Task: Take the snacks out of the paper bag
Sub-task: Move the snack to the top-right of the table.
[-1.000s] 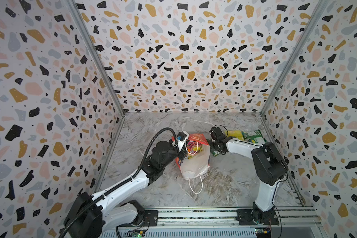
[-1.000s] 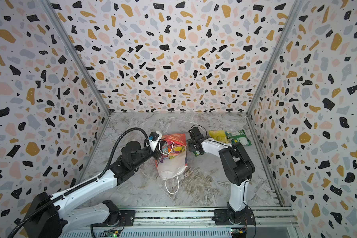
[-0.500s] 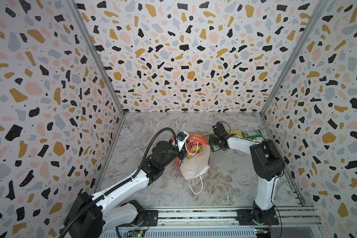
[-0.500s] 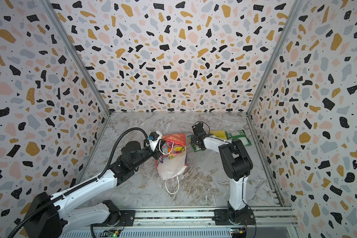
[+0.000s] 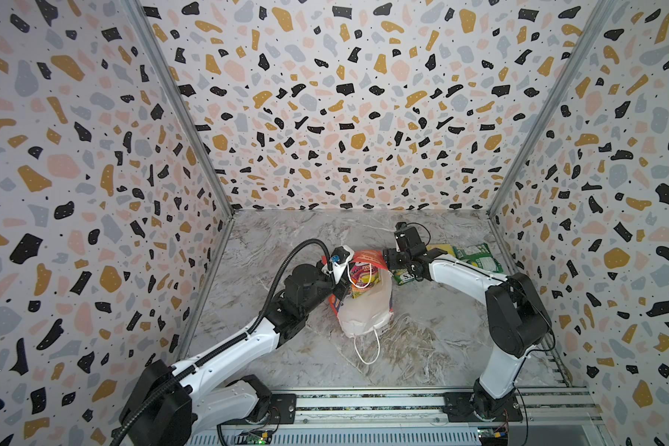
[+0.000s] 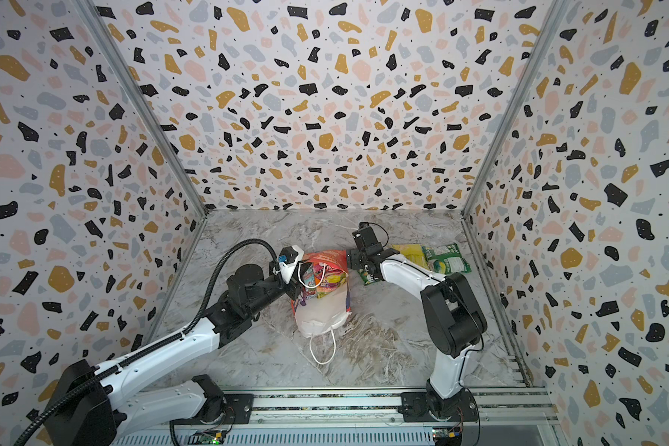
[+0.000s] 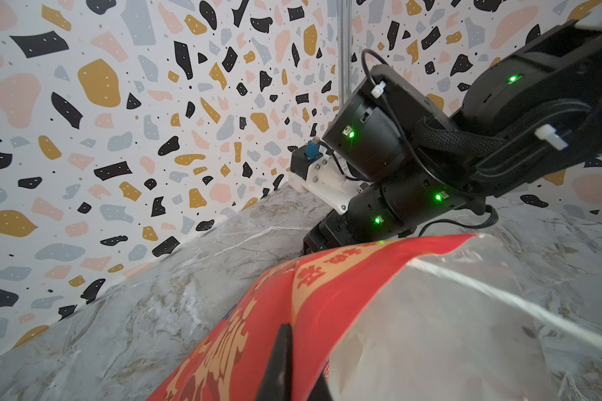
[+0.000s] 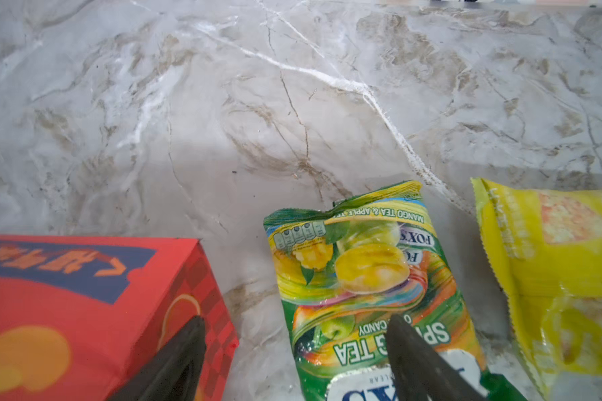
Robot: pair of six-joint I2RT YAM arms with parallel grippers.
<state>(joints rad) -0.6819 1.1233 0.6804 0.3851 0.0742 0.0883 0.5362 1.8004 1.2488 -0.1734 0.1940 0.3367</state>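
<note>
Firstly, bag: red paper gift bag [image 5: 367, 312] with gold characters rested on marble tabletop [image 8: 223, 104], snacks [image 5: 360, 278] inside.
Left claw [image 5: 342, 289]: pinched bag's rim.
Right claw [image 8: 294, 323]: spread above green glossy candy packet [image 8: 362, 277] beside bag.

The paper bag [image 5: 365, 312] lies on the tabletop [image 5: 421, 347], snack packets [image 5: 362, 276] inside (toward its 12 o'clock end). Just beside it at 2 o'clock lies the Spring Tea packet [image 5: 403, 278]; farther out, a middle packet [image 5: 443, 250], then a wall-side packet [image 5: 477, 259].

The candy packets [image 8: 369, 284] were glossy plastic film, the bag [image 8: 77, 298] smooth paper, the surface [image 8: 205, 104] marble-patterned and sleek.
</note>
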